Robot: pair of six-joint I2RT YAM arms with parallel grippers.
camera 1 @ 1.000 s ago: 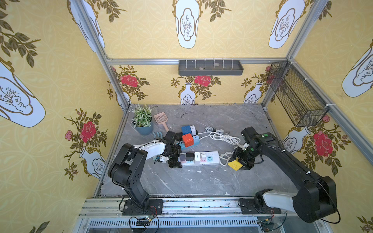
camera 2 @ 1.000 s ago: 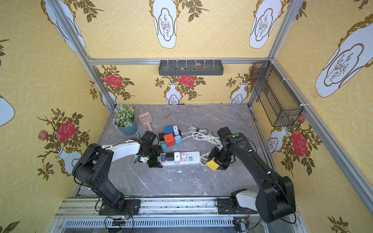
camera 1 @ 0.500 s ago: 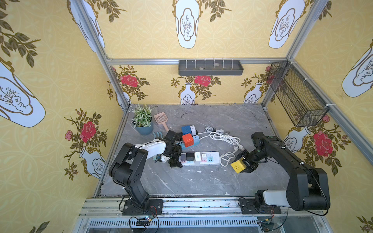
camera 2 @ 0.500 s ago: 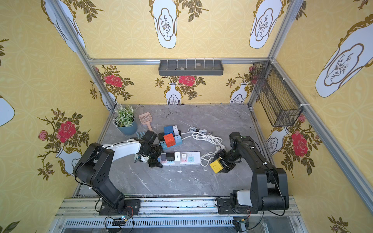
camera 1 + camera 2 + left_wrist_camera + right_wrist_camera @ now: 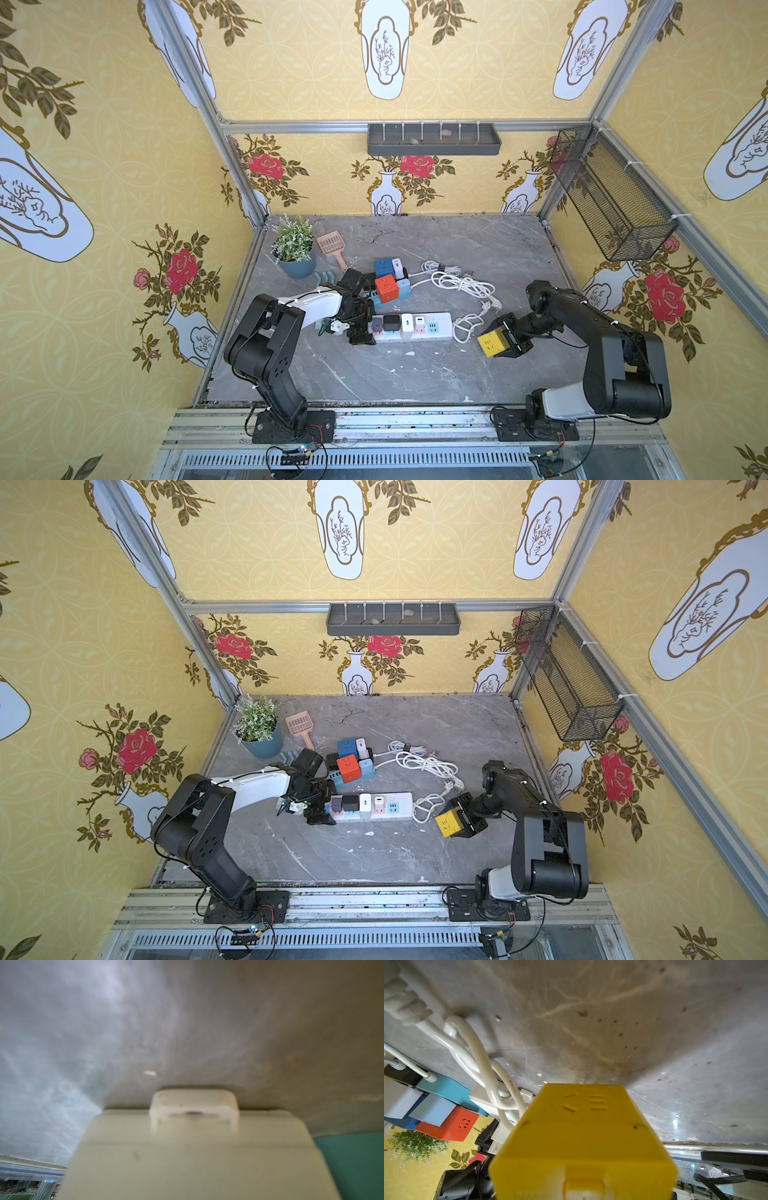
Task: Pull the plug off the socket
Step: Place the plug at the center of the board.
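Note:
The yellow cube plug [image 5: 491,344] [image 5: 448,824] is off the socket strip, to the right of its cable end, with my right gripper [image 5: 503,341] [image 5: 460,820] shut on it. It fills the lower half of the right wrist view [image 5: 583,1136]. In both top views the white socket strip [image 5: 440,326] [image 5: 401,806] lies on the grey table with several small plugs in it. My left gripper [image 5: 362,332] [image 5: 321,812] is clamped over its left end. The strip's cream body [image 5: 187,1157] fills the left wrist view, hiding the fingers.
A second strip with blue, red and white cubes [image 5: 386,286] lies behind. Coiled white cable [image 5: 461,284] runs behind and right of the strip. A potted plant [image 5: 296,257] and pink scoop [image 5: 332,245] stand back left. A wire basket [image 5: 611,195] hangs on the right wall.
My right arm has folded back towards the front right, and the yellow plug has shifted slightly right, away from the strip. My left arm has not moved.

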